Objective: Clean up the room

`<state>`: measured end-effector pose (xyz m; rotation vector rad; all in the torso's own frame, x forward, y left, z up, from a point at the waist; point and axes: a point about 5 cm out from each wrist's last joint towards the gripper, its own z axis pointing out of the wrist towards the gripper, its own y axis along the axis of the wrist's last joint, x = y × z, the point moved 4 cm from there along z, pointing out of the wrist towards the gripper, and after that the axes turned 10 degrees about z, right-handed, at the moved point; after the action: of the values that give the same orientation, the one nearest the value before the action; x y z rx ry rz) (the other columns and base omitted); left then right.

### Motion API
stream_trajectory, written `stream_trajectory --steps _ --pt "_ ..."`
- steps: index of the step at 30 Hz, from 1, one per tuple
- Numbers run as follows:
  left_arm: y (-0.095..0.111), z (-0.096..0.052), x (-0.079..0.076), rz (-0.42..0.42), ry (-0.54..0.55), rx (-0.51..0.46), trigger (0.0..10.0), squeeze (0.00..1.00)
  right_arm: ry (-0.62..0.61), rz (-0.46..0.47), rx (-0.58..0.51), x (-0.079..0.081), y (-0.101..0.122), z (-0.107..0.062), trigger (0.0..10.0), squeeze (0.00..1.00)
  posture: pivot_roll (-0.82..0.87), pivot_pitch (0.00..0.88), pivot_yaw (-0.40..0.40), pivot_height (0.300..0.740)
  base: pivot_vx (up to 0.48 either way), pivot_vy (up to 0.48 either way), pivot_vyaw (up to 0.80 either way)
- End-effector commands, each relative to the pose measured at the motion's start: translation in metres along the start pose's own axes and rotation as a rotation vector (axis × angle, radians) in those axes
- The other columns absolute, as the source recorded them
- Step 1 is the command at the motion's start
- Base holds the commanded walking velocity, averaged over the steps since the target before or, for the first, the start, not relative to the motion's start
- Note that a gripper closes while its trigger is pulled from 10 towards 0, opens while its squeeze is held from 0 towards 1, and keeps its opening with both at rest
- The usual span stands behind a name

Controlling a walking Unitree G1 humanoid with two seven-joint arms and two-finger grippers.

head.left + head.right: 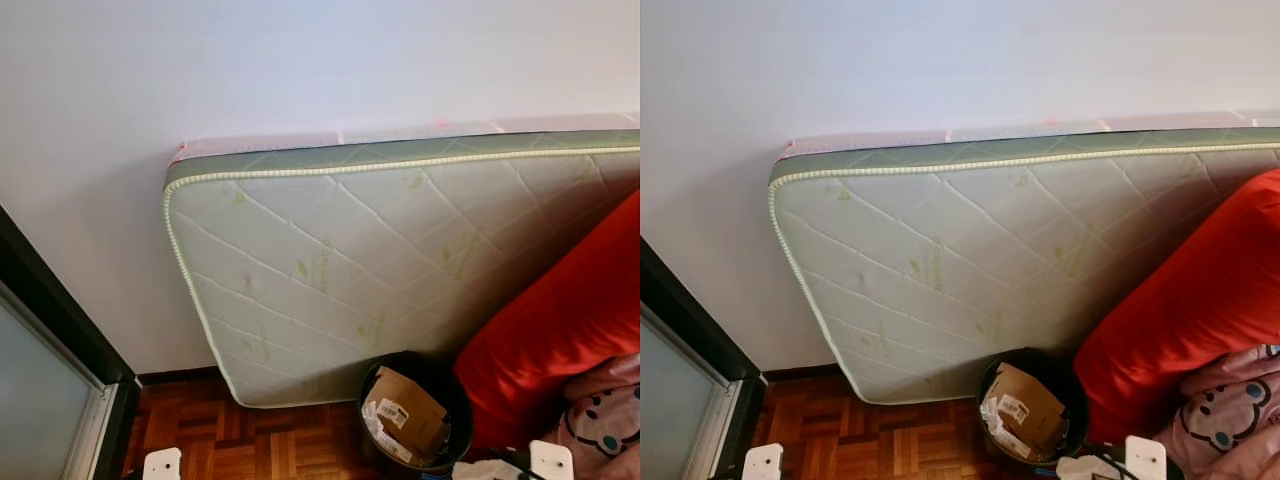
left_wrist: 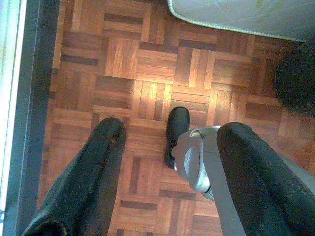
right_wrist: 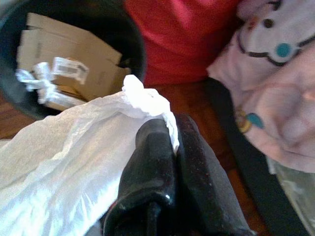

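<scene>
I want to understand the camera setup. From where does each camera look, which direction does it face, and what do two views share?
Left eye view: on the head, facing forward and down at a mattress leaning on the wall.
Right eye view: same head, same scene, slightly shifted.
Left wrist view: looks down between the open left pincer at the parquet floor; the robot's foot shows.
Right wrist view: along the right pincer, shut on a white plastic bag.
Shared: the black bin with cardboard.
</scene>
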<state>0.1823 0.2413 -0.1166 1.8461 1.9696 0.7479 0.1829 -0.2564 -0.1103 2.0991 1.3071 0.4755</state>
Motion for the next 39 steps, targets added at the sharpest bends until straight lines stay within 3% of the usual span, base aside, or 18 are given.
stream_trajectory --steps 1,14,20,30,39 --pt "0.002 0.0 0.006 -0.016 0.018 -0.005 10.0 0.0 0.004 0.006 0.023 0.003 -0.003 0.0 10.0 0.0 0.1 0.0 -0.035 0.74 0.0 0.0 0.0" --pt "0.005 0.0 0.011 0.048 0.001 0.001 10.0 0.0 0.022 0.079 0.064 0.018 -0.017 -0.003 10.0 0.0 0.07 0.0 0.016 0.74 0.0 0.0 0.0" --pt "0.003 0.0 0.009 0.056 -0.008 0.007 10.0 0.0 0.001 0.096 0.094 0.002 -0.022 -0.004 10.0 0.0 0.06 0.0 0.011 0.74 0.04 0.0 0.0" --pt "0.004 0.0 0.006 0.058 -0.016 0.006 10.0 0.0 -0.017 0.088 0.112 -0.025 -0.02 -0.004 10.0 0.0 0.07 0.0 -0.001 0.74 0.219 0.0 -0.6" --pt "0.005 0.001 0.006 0.058 -0.018 0.003 10.0 0.0 -0.019 0.095 0.109 -0.032 -0.017 -0.004 10.0 0.0 0.08 0.0 -0.001 0.74 0.268 0.0 0.0"
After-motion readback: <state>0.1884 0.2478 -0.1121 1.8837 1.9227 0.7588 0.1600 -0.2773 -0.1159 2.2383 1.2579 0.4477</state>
